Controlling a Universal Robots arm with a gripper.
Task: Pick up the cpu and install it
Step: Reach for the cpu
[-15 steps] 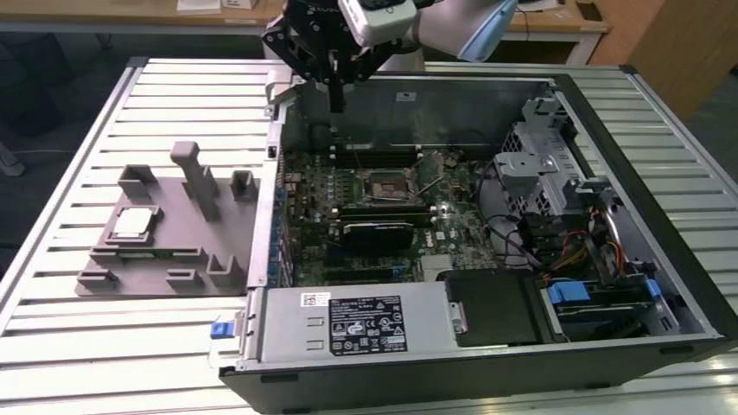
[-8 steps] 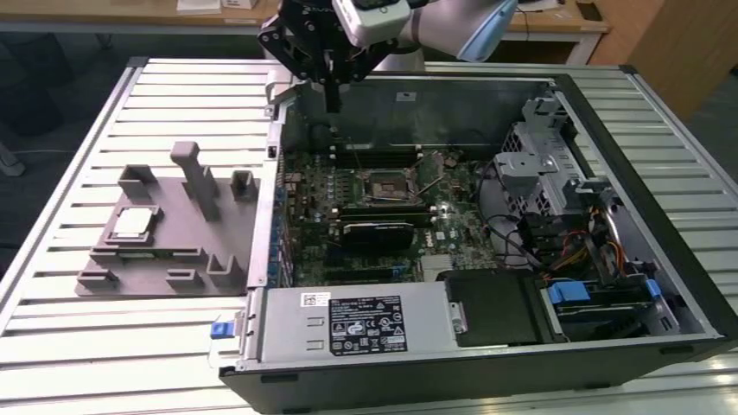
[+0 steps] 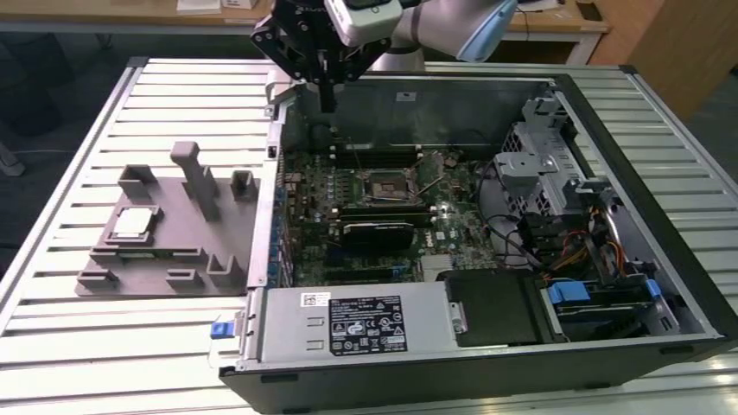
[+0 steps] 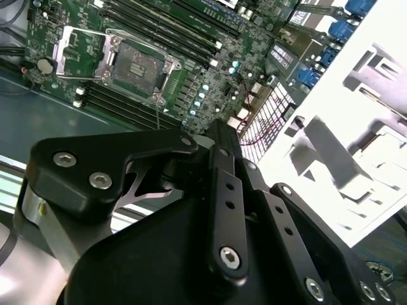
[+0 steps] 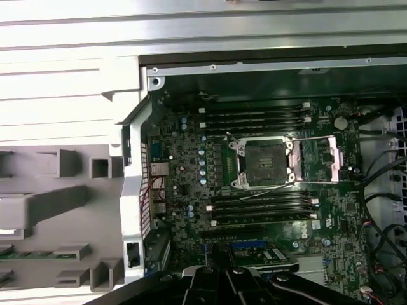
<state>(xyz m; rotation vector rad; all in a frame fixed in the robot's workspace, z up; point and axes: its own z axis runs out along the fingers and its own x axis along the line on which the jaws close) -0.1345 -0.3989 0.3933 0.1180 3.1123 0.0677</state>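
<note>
In the exterior view, a small, flat, square cpu (image 3: 130, 222) with a silver-grey metal top lies on a grey moulded plastic tray (image 3: 237, 238). The tray sits on the slatted metal table (image 3: 69, 346) beside an open black computer case (image 3: 485, 367). The robot's black hand (image 3: 328, 105) hangs over the case's far wall, well apart from the cpu, fingers drawn narrow, holding nothing.

In the second wrist view, the hand (image 4: 219, 130) hangs above a square black socket with a metal frame (image 4: 137, 63).

In the first wrist view, that socket (image 5: 264, 164) sits between rows of memory slots.
</note>
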